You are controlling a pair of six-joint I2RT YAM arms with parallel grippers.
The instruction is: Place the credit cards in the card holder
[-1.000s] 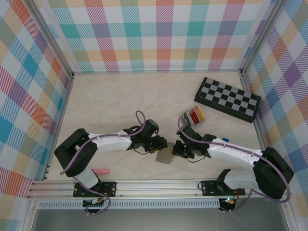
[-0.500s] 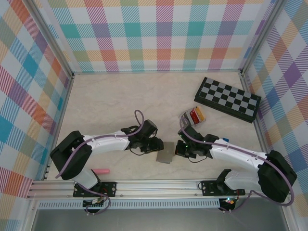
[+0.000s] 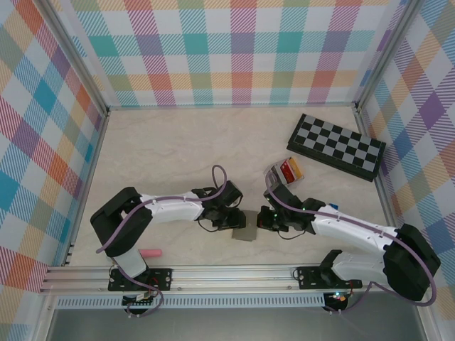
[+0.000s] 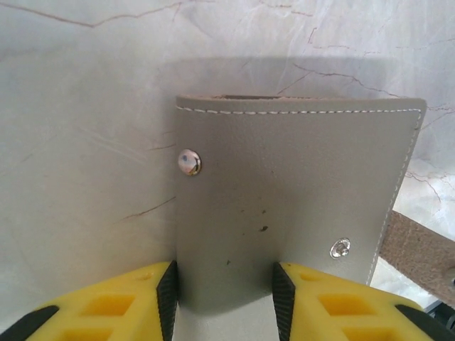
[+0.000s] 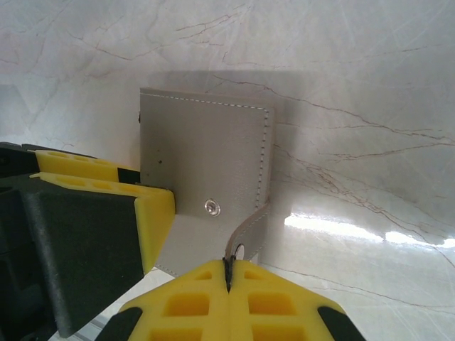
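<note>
Wallet first: the grey card holder [image 3: 244,231] lies on the marble table [image 3: 163,149], between the two grippers. The left gripper [image 4: 225,291] has its yellow fingers [image 4: 114,309] on both sides of the card holder's near edge and is closing on it. The right gripper [image 5: 229,273] is pinched tight on the card holder's strap [image 5: 245,227]. The credit cards [image 3: 290,170] sit up and to the right of the card holder, near the chequered board [image 3: 335,145].

Marbled table [image 3: 163,149]: chequered board [image 3: 336,146], pink stick [image 3: 150,253], card holder [image 3: 244,231].
</note>
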